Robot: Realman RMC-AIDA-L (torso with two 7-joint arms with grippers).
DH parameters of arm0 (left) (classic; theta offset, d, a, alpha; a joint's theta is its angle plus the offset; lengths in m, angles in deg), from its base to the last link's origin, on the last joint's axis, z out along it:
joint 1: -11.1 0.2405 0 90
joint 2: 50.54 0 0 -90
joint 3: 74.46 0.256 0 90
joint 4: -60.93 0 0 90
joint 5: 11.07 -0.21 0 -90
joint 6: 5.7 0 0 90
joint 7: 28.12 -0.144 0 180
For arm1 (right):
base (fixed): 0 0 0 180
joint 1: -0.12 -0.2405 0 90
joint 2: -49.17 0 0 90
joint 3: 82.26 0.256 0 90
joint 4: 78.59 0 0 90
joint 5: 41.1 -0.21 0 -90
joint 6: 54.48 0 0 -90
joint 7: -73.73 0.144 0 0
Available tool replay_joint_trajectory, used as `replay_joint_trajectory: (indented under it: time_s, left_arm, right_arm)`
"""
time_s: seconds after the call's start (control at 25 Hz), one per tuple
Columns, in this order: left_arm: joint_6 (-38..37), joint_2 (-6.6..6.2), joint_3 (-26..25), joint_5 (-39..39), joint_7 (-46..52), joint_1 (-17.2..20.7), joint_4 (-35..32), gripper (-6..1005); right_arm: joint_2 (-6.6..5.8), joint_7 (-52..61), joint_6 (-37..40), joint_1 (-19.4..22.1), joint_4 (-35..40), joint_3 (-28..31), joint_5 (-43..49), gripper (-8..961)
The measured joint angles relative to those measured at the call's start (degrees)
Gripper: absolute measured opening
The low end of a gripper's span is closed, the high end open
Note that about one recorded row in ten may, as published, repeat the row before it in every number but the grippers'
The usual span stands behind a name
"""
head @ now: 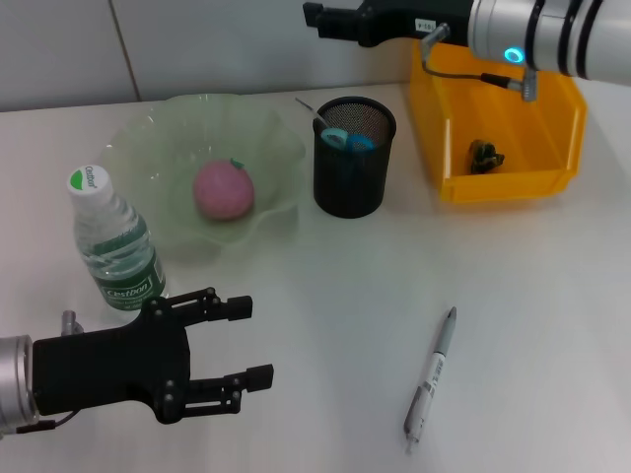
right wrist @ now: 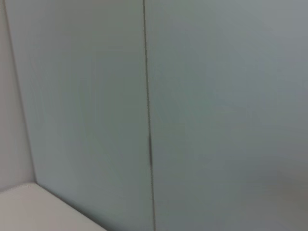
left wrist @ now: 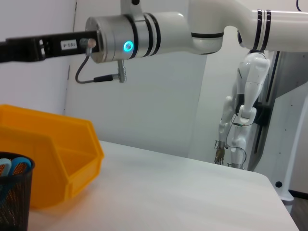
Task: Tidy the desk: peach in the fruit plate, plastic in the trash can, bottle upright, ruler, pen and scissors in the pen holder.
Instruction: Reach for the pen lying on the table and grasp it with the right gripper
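Note:
A pink peach [head: 224, 190] lies in the pale green glass fruit plate [head: 138, 148]. A clear water bottle [head: 113, 241] with a green label stands upright in front of the plate. The black mesh pen holder [head: 355, 172] holds blue-handled scissors [head: 347, 139] and a thin stick; it also shows in the left wrist view [left wrist: 13, 195]. A silver pen [head: 431, 379] lies on the table at the front right. The yellow bin [head: 503, 182] holds a dark crumpled piece [head: 485, 156]. My left gripper [head: 251, 342] is open and empty, low near the bottle. My right gripper [head: 317, 18] hovers high behind the pen holder.
The white table [head: 325, 296] runs to a grey wall at the back. The right arm [left wrist: 159, 36] spans above the yellow bin [left wrist: 53, 154]. The right wrist view shows mostly wall [right wrist: 192, 115] and a corner of the table.

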Motion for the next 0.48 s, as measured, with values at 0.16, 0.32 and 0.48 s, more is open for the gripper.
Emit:
replay_joint_trajectory:
  time_s: [0.16, 0.32, 0.48]
  left_arm:
    - [-0.2, 0.0, 0.0, 0.2, 0.2, 0.2, -0.1, 791]
    - [-0.2, -0.07, 0.0, 0.3, 0.3, 0.3, -0.2, 791]
    - [-0.2, 0.0, -0.4, 0.3, 0.4, 0.1, -0.1, 791]
  right_arm:
    - [-0.15, 0.1, 5.4, 4.2, 5.3, 0.5, -5.1, 741]
    - [-0.19, 0.7, 10.0, 7.1, 9.2, 1.1, -6.7, 741]
    - [-0.5, 3.2, 19.9, 9.2, 12.2, 4.5, -6.5, 741]
